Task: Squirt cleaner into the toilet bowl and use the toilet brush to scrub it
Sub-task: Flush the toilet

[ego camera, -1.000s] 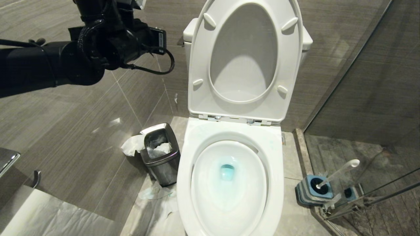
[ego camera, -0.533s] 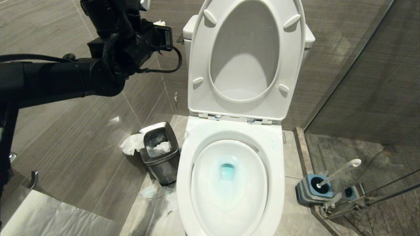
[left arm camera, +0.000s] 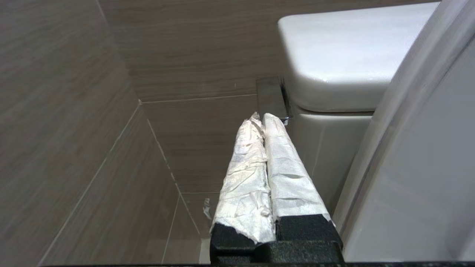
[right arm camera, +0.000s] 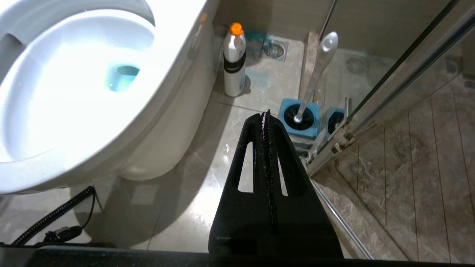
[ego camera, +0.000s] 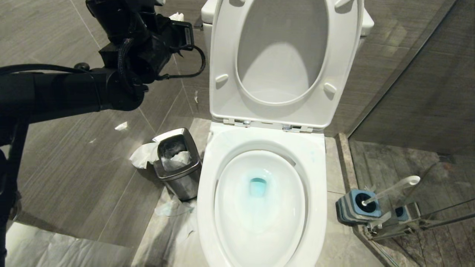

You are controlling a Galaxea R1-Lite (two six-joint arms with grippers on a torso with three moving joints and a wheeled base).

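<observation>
"Where are we?"

"Teal-blue cleaner (ego camera: 257, 186) tints the glossy white toilet bowl (ego camera: 207, 207). White-handled toilet brush (right arm camera: 315, 74) sits in its blue holder (right arm camera: 285, 107) at the floor's glass edge. I reckon scrubbing's next."

"Grippers?"

"Right gripper (right arm camera: 266, 113) empty, pressed closed, near the brush. Left gripper (left arm camera: 262, 118) likewise, by the tank (left arm camera: 334, 55)."

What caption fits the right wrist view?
Shut right end effector above the floor, toilet brush standing in its holder, blue-tinted toilet bowl alongside.

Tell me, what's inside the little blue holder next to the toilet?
The toilet brush stands in the blue holder, its white handle leaning up and out. The dark opening hides the bristle head, so it cannot be seen. Another small blue holder shows beside it.
</observation>
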